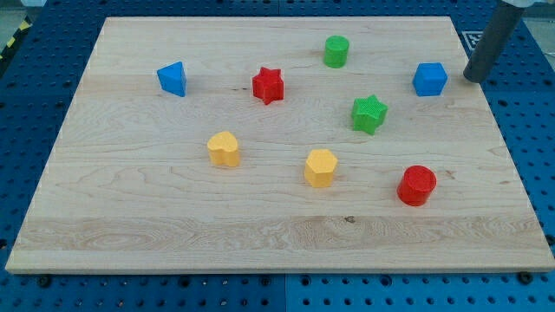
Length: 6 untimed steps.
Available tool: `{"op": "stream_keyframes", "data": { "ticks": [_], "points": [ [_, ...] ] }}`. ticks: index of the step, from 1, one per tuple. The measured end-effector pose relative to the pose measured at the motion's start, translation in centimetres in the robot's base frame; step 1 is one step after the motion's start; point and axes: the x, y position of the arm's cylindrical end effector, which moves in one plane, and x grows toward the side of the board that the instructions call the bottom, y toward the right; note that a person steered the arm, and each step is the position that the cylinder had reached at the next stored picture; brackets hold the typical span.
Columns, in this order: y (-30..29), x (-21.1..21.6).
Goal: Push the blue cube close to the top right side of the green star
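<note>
The red cylinder point(417, 185) lies nearest the view's bottom, on the right part of the wooden table point(173, 234). To its left sit two yellow blocks: one of hexagon shape point(320, 167), and one more rounded point(224, 149) whose shape is hard to make out.

The blue cube point(429, 79) rests near the table's right edge, up and to the right of the green star point(369, 113), with a clear gap between them. My tip point(473, 78) stands just to the right of the blue cube, at about the same height in the view, close by but apart from it. There is no hand on this arm; the rod holds nothing, and its upper part is cut off by the view's top edge.

Farther back are a green cylinder point(336, 51) near the view's top, a red star point(268, 85) left of centre, and a second blue block point(173, 79) at the left, whose shape I cannot tell for sure.
</note>
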Motion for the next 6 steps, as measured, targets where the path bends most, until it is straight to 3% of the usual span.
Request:
{"op": "stream_keyframes", "data": {
  "ticks": [2,4,5,6],
  "points": [
    [-9.9,-0.4],
    [-9.8,-1.4],
    [-10.5,0.9],
    [-17.1,1.4]
  ]
}}
